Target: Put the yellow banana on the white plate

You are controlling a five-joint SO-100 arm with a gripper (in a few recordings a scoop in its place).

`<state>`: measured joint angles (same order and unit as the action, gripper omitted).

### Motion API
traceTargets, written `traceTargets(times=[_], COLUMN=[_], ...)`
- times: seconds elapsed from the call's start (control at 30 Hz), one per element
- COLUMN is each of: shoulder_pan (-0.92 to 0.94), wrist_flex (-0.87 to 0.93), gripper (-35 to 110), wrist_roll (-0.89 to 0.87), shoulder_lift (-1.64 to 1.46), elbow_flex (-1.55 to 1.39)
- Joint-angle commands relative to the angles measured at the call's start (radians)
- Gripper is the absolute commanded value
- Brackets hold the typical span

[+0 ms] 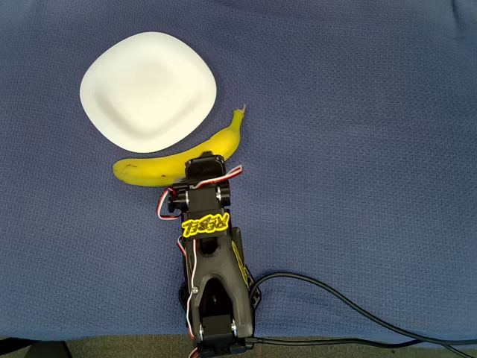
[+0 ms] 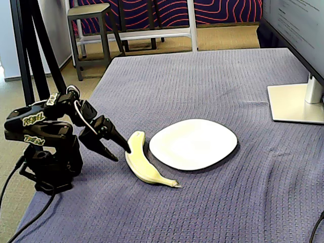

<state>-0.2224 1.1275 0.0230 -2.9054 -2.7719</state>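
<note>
Banana (image 1: pixel 179 158) first — where does it lie?

— On the blue cloth (image 1: pixel 358 149), just beside the white plate (image 1: pixel 147 89). In the fixed view the two seem to touch or nearly so; I cannot tell which. From overhead, the arm's wrist covers part of its lower edge.

— And the gripper (image 2: pixel 120 152)?

— In the fixed view its two dark fingers are parted by a modest gap. The upper tip reaches the banana's near end; the lower one points down at the cloth beside it. Nothing is clasped between them. From overhead the fingers are hidden under the arm.

— Anything cut off?

— A monitor stand (image 2: pixel 296 104) at the right edge.
</note>
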Motion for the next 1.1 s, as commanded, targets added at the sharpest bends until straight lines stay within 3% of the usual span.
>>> traceTargets(times=[0.0, 0.37, 0.73, 1.07], shoulder_pan=[-0.048, -0.097, -0.158, -0.110], wrist_flex=[-0.029, -0.156, 0.037, 0.054], gripper=[17, 25, 27, 29], wrist_roll=[-0.028, -0.078, -0.107, -0.097], shoulder_lift=[0.032, 0.192, 0.310, 0.572], elbow_flex=[0.110, 0.144, 0.331, 0.471])
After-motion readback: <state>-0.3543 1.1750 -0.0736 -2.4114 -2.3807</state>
